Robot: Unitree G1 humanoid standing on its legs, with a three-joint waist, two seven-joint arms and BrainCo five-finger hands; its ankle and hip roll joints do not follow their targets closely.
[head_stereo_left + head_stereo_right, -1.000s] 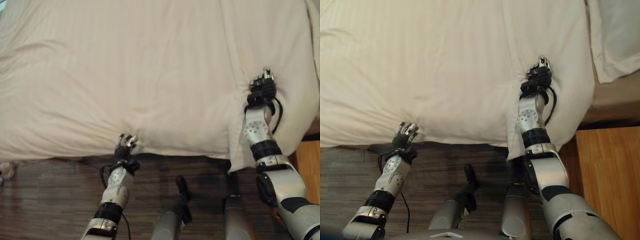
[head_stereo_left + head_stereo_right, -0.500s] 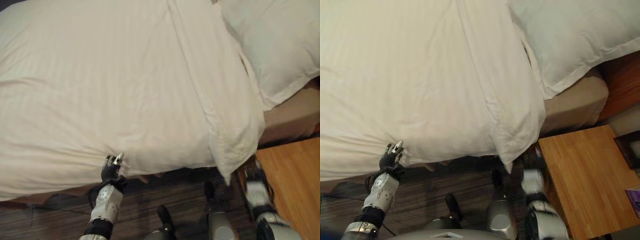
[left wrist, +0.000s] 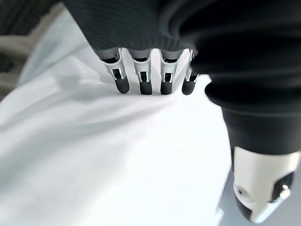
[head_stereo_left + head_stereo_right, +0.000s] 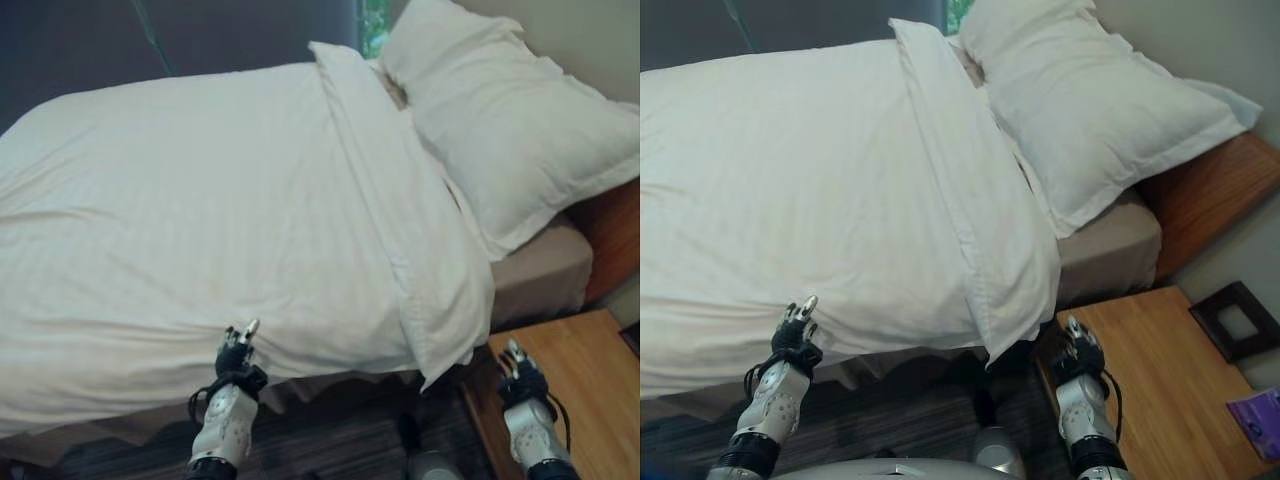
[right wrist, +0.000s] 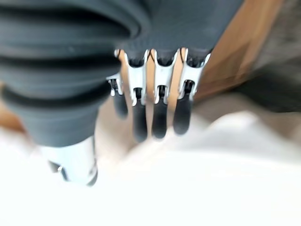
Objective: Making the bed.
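The white striped duvet (image 4: 200, 200) covers the bed, fairly smooth, its right edge folded in a band; the near hem hangs loose over the mattress side and likely needs straightening. The left hand (image 4: 236, 352) rests at that hem, fingers straight, grasping nothing. The white pillow (image 4: 1090, 100) lies at the right. The right hand (image 4: 1080, 352) hangs released over the wooden bedside table (image 4: 1170, 380), which crowds that corner.
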